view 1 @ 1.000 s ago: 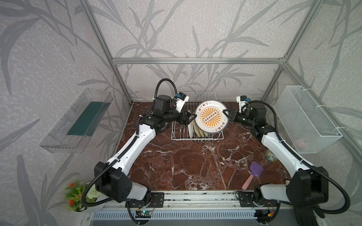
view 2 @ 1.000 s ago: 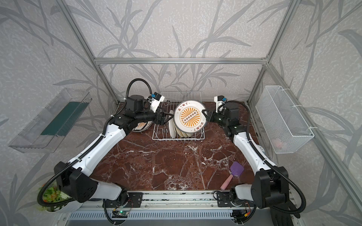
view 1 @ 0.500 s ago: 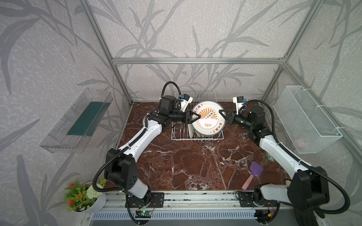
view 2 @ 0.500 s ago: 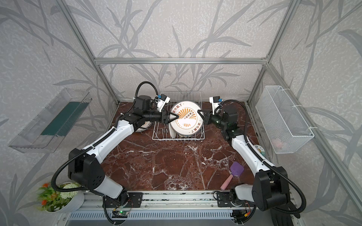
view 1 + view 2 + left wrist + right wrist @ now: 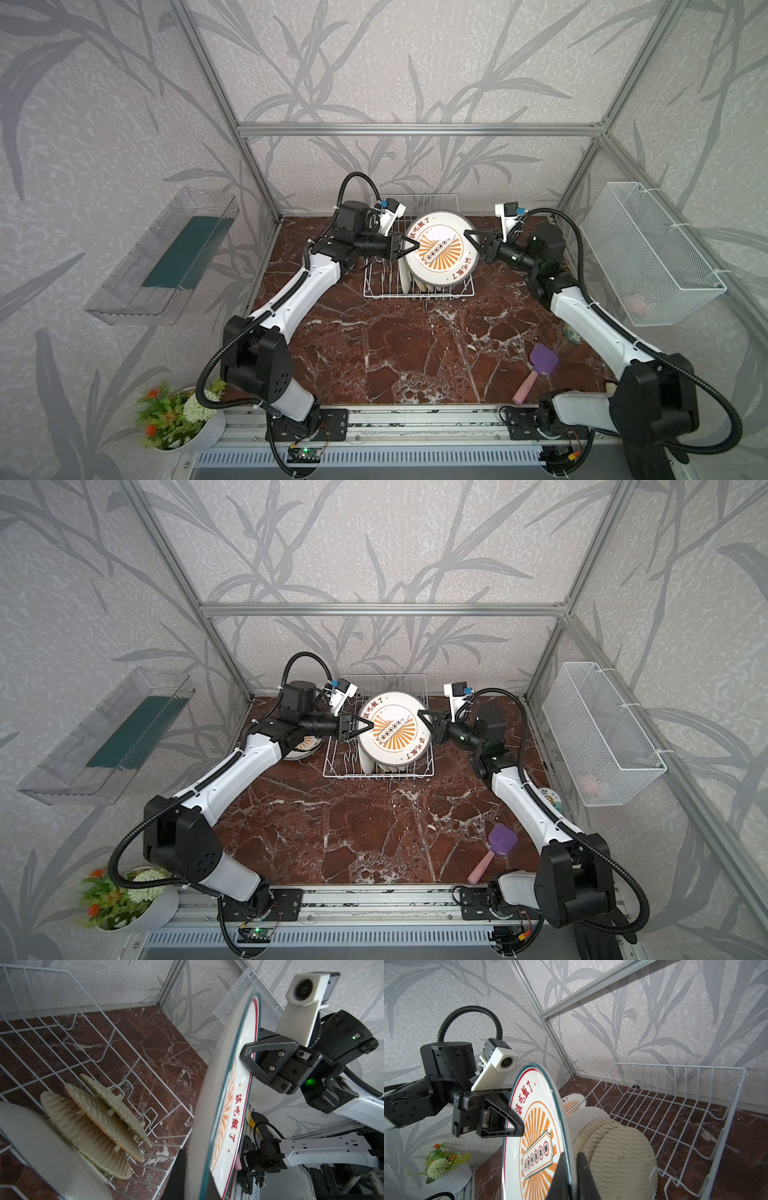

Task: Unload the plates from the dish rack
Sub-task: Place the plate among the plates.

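Sunburst plate (image 5: 440, 249) is held on edge over the dish rack (image 5: 417, 294); its left rim is clamped by the left gripper (image 5: 409, 247), its right rim by the right gripper (image 5: 473, 241); three woven plates (image 5: 93, 1118) and a white plate (image 5: 588, 1114) are stood in the rack; a second sunburst plate (image 5: 306, 746) is laid on the table (image 5: 374, 833) beside it.

Top views overhead — wrist views near dish rack (image 5: 675, 1109).

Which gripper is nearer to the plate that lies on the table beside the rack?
Left. The left gripper grips the held plate on the rim toward the table plate; the right gripper grips the opposite rim, farther away.
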{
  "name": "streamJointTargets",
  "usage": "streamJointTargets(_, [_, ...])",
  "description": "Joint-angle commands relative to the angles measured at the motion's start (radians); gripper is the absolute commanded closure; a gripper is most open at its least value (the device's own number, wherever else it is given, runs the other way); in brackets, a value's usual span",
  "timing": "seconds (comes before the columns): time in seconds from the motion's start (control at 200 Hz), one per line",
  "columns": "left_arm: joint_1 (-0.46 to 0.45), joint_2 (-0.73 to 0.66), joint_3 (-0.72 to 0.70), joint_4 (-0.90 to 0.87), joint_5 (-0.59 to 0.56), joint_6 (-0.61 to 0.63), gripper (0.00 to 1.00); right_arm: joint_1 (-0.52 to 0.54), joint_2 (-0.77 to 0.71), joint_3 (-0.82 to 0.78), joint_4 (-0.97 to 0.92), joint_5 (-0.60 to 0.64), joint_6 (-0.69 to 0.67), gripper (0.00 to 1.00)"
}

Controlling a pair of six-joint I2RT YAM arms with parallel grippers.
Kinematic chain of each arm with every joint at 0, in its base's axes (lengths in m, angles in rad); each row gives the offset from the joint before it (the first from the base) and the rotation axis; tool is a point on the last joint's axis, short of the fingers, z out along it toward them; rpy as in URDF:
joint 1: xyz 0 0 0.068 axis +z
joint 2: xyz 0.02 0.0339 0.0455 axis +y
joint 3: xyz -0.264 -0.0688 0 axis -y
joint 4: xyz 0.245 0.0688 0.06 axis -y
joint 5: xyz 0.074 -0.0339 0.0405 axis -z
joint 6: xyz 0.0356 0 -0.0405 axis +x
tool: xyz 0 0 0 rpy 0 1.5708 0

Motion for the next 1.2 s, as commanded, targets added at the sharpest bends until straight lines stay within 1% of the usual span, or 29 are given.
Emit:
streamJointTargets(0.0, [-0.016, 0.006, 0.027, 0.003, -0.026, 0.015, 1.00, 0.022, -0.008, 0.012, 0.028, 0.026, 0.006, 0.75])
streamJointTargets(0.015, [-0.016, 0.004, 0.030, -0.001, -0.036, 0.012, 1.00, 0.022, -0.011, 0.013, 0.020, 0.030, 0.005, 0.68])
streamJointTargets(0.04, [-0.015, 0.004, 0.037, -0.015, -0.056, 0.013, 1.00, 0.023, -0.015, 0.012, 0.009, 0.044, 0.003, 0.61])
streamJointTargets(0.095, [-0.008, -0.002, 0.047, -0.033, -0.074, 0.008, 1.00, 0.023, -0.032, 0.012, -0.029, 0.091, -0.011, 0.55])
streamJointTargets(0.27, [0.014, -0.065, 0.027, -0.012, -0.163, -0.032, 1.00, 0.023, -0.130, -0.015, -0.145, 0.259, -0.088, 0.26])
streamJointTargets(0.365, [0.030, -0.098, 0.022, -0.006, -0.216, -0.054, 1.00, 0.034, -0.196, -0.037, -0.199, 0.313, -0.148, 0.15])
streamJointTargets(0.415, [0.039, -0.115, 0.015, 0.007, -0.243, -0.071, 1.00, 0.044, -0.226, -0.048, -0.224, 0.324, -0.189, 0.13])
streamJointTargets(0.485, [0.057, -0.141, 0.001, 0.039, -0.284, -0.114, 1.00, 0.062, -0.263, -0.061, -0.269, 0.331, -0.244, 0.07])
streamJointTargets(0.52, [0.070, -0.153, -0.007, 0.058, -0.308, -0.139, 1.00, 0.075, -0.276, -0.065, -0.290, 0.332, -0.272, 0.00])
streamJointTargets(0.625, [0.113, -0.185, -0.031, 0.075, -0.401, -0.198, 1.00, 0.130, -0.305, -0.072, -0.363, 0.358, -0.360, 0.01])
streamJointTargets(0.675, [0.140, -0.197, -0.037, 0.056, -0.454, -0.217, 1.00, 0.164, -0.318, -0.076, -0.387, 0.407, -0.396, 0.01])
streamJointTargets(0.765, [0.198, -0.224, -0.067, 0.052, -0.518, -0.263, 1.00, 0.212, -0.341, -0.097, -0.388, 0.443, -0.442, 0.01])
streamJointTargets(0.855, [0.258, -0.255, -0.108, 0.064, -0.557, -0.317, 1.00, 0.232, -0.350, -0.107, -0.386, 0.443, -0.446, 0.01])
streamJointTargets(1.03, [0.347, -0.290, -0.141, 0.024, -0.641, -0.354, 1.00, 0.242, -0.350, -0.114, -0.381, 0.437, -0.435, 0.01])
streamJointTargets(1.125, [0.396, -0.311, -0.189, 0.050, -0.664, -0.401, 1.00, 0.243, -0.352, -0.113, -0.381, 0.435, -0.432, 0.01])
streamJointTargets(1.195, [0.432, -0.320, -0.230, 0.082, -0.655, -0.439, 1.00, 0.243, -0.353, -0.112, -0.382, 0.435, -0.429, 0.01])
